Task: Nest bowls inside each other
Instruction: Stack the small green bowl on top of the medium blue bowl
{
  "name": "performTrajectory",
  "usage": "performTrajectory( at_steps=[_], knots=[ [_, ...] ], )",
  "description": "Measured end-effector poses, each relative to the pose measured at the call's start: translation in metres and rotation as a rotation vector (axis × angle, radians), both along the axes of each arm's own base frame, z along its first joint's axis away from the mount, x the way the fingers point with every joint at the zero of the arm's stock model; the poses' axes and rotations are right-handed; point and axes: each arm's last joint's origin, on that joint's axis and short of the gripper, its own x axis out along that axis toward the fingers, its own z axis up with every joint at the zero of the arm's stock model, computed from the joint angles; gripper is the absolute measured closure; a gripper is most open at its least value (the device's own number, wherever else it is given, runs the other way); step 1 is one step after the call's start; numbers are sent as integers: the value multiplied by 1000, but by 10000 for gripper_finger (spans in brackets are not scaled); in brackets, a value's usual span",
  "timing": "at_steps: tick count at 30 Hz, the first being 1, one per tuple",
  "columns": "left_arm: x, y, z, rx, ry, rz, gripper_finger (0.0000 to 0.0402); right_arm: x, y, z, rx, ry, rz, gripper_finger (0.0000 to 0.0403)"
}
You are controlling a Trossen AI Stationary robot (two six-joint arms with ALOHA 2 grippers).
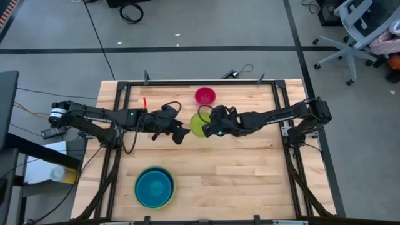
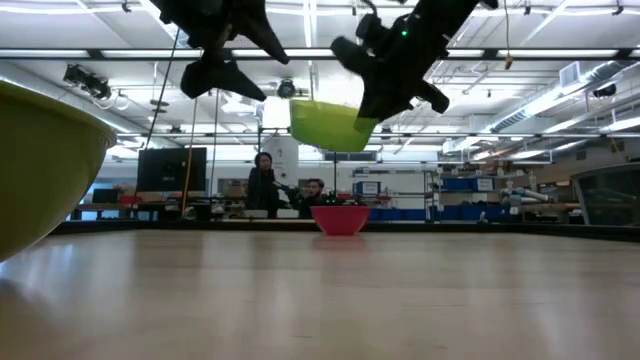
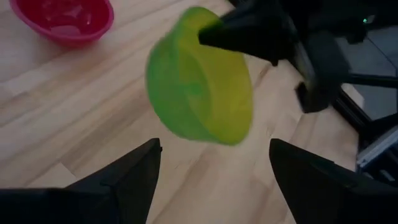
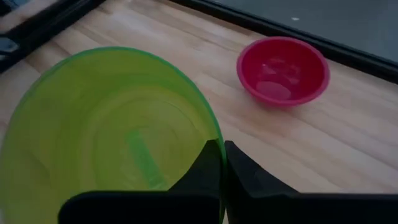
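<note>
High view: right tool (image 1: 211, 127) clamped shut on bright green bowl (image 1: 200, 125) rim, lifted, near pink bowl (image 1: 205, 95); stacked blue bowls (image 1: 154, 187) well apart, nearer left tool (image 1: 181, 134), gaping empty.

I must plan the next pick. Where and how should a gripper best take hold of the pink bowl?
Pinch the rim of the pink bowl from straight above, one finger inside. It stands upright and alone on the table, mouth open upward, so its thin wall is the easiest part to clamp.

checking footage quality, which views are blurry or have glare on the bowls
Low view: the near yellow-green bowl is an out-of-focus blur, ceiling lights glare behind. Left wrist view: the green bowl in the right gripper looks soft. Right wrist view: the pink bowl is sharp, with faint sheen.
</note>
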Motion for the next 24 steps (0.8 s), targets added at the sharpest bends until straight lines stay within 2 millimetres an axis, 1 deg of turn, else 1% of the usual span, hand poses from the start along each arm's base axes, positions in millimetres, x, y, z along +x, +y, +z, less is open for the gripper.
performTrajectory(
  at_steps=[5, 11, 13, 15, 17, 19, 21, 24],
  knots=[
    [0, 10, 0, 22, 3, 73, 100, 8, -3, 0, -6, 12, 0, 398],
    [2, 25, -6, 30, 31, 140, 101, 12, -1, 6, -40, -26, 45, 398],
    [4, 29, -9, 32, 43, 158, 108, 14, -1, 8, -63, -22, 72, 398],
    [6, 32, -13, 31, 62, 167, 125, 15, 0, 9, -90, -21, 104, 397],
    [7, 33, -16, 29, 78, 167, 157, 17, 1, 10, -111, -22, 134, 393],
    [7, 33, -17, 26, 92, 160, 204, 19, 3, 12, -112, -37, 171, 382],
    [7, 33, -17, 45, 99, 146, 261, 21, 4, 13, -91, -55, 196, 367],
    [6, 33, -18, 96, 131, 118, 361, 22, 6, 14, -47, -81, 239, 338]
  ],
)
